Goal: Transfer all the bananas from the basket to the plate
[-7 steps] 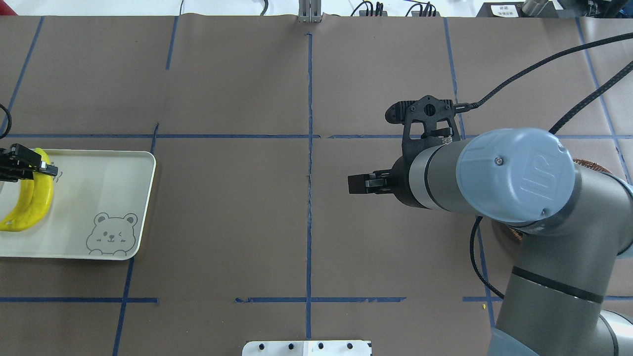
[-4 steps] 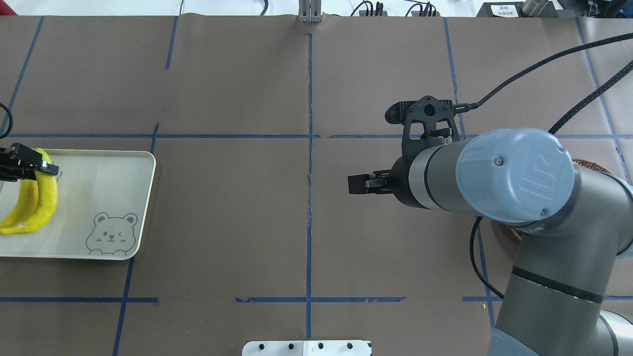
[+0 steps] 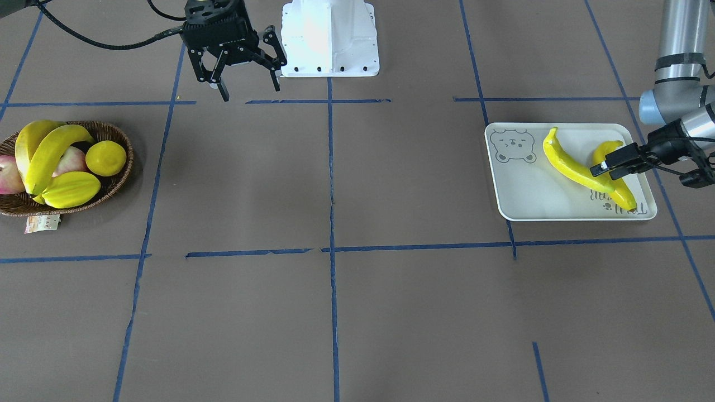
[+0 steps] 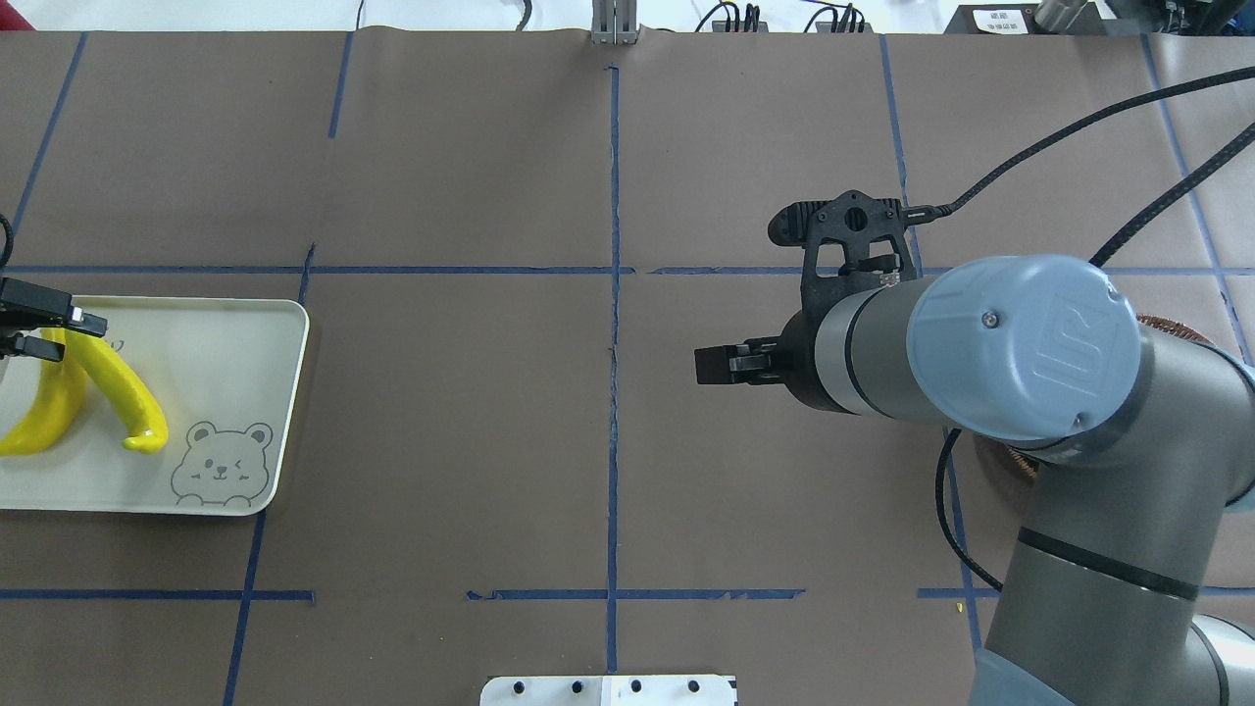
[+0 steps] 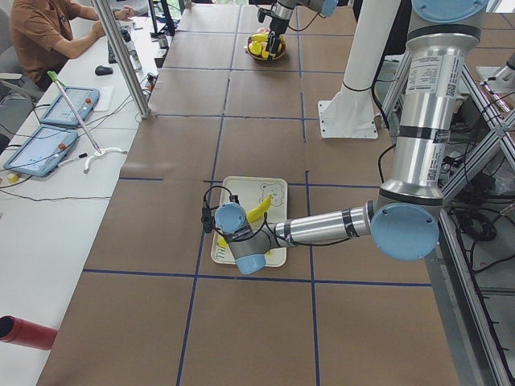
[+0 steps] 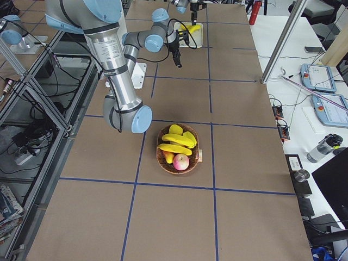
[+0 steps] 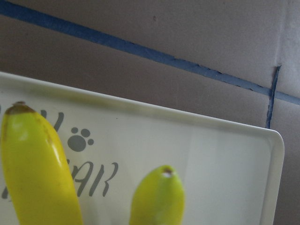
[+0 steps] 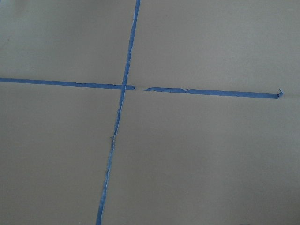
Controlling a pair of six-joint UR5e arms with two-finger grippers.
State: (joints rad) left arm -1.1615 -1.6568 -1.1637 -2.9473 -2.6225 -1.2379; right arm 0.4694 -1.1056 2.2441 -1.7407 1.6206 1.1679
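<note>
One banana point(image 4: 118, 387) has swung outward on the plate point(image 4: 230, 358).

Bananas point(image 3: 570, 166) yellow; plate point(image 3: 536, 195) seemingly cream, grey bear print point(image 3: 513, 146).

Two yellow bananas point(image 3: 570, 166) lie on the plate point(image 3: 530, 190); two more in the basket point(image 3: 124, 173).

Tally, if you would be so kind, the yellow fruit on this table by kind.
Bananas: 4, with 2 on the tray and 2 in the basket
Lemon: 1
Starfruit: 1
Total: 6 yellow fruit
</note>
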